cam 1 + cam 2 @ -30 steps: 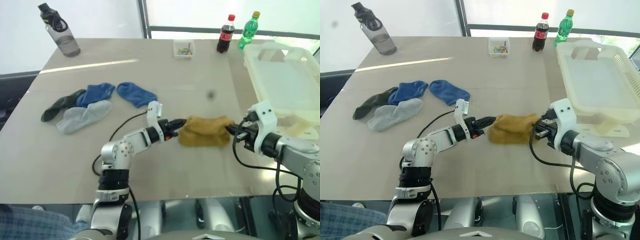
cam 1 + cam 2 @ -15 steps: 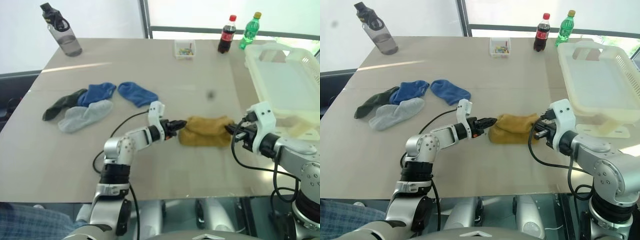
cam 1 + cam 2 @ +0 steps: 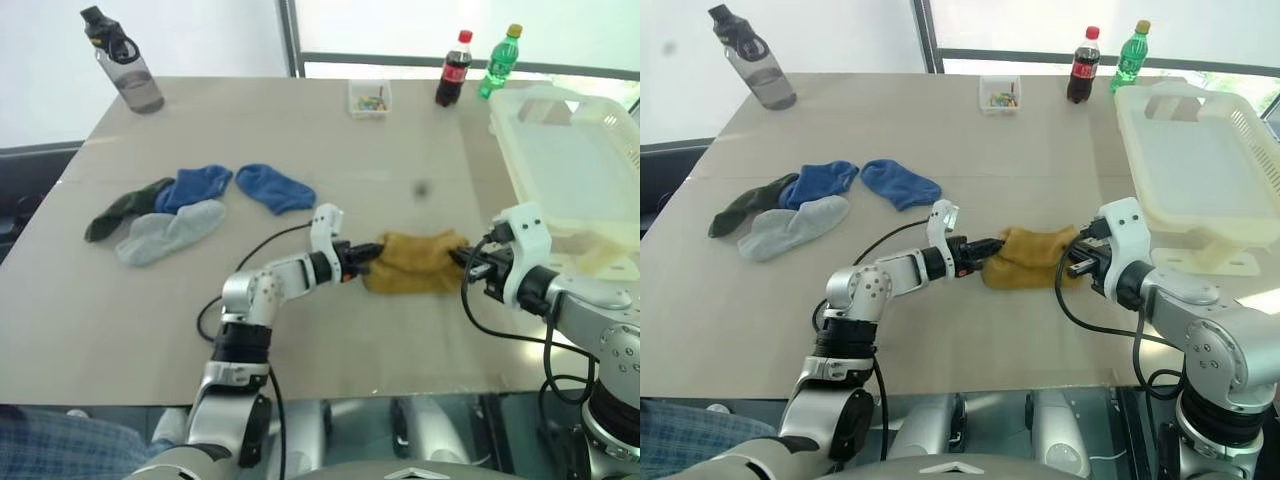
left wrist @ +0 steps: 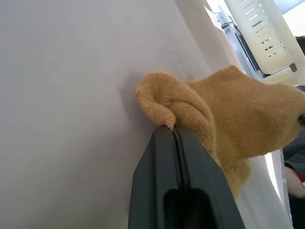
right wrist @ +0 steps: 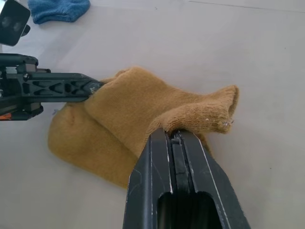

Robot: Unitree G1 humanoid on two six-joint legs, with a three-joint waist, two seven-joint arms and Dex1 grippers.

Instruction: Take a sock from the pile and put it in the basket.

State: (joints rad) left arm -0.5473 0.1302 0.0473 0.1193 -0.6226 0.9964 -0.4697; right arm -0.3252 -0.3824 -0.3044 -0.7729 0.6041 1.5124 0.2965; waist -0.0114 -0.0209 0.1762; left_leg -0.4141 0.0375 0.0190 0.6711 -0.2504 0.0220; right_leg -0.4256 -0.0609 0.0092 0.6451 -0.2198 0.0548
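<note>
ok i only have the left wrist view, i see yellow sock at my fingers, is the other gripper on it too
Observer: Yes. The right gripper is shut on the mustard sock, at the end opposite the left gripper.
Operator: is the basket clear to drop into
Observer: The basket sits at the table's right edge, just beyond the right gripper, and looks empty inside.
Operator: how many socks left in the pile
Observer: Four: a dark green sock, a grey sock and two blue socks, lying to the robot's left.
</note>
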